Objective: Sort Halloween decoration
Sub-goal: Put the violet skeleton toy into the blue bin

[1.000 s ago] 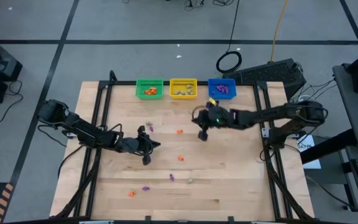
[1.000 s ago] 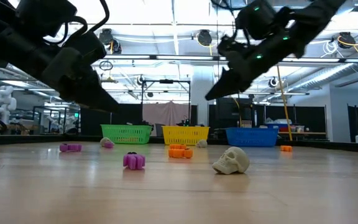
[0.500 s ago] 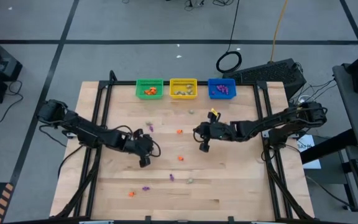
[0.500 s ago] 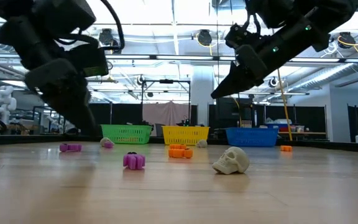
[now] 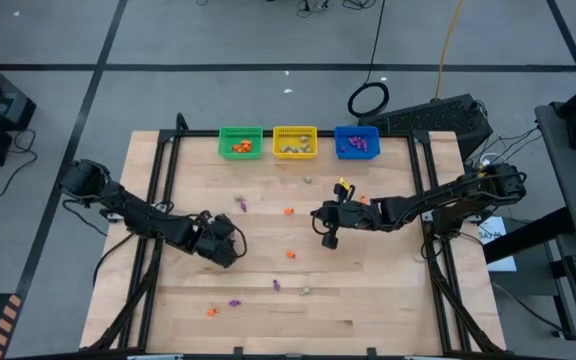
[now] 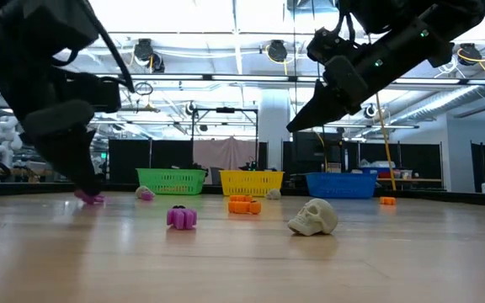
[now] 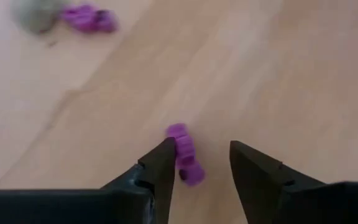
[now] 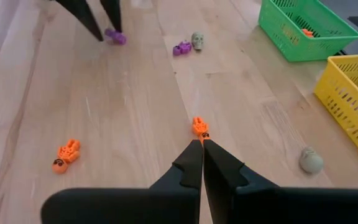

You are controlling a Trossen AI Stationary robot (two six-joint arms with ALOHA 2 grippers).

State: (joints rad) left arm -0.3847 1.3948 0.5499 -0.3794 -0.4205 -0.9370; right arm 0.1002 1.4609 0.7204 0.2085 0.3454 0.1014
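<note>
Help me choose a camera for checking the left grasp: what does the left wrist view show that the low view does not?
Only the left wrist view: the left gripper's fingers open either side of a small purple plastic trinket on the wooden table. Only the low view: a green plastic basket, yellow plastic basket, blue plastic basket, pale skull trinket, and the right gripper, shut, above the table. Both: the left gripper down at that purple trinket.

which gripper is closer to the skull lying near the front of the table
Right. The right gripper hangs nearer the skull, up and right of it; the left gripper is farther off to its left.
</note>
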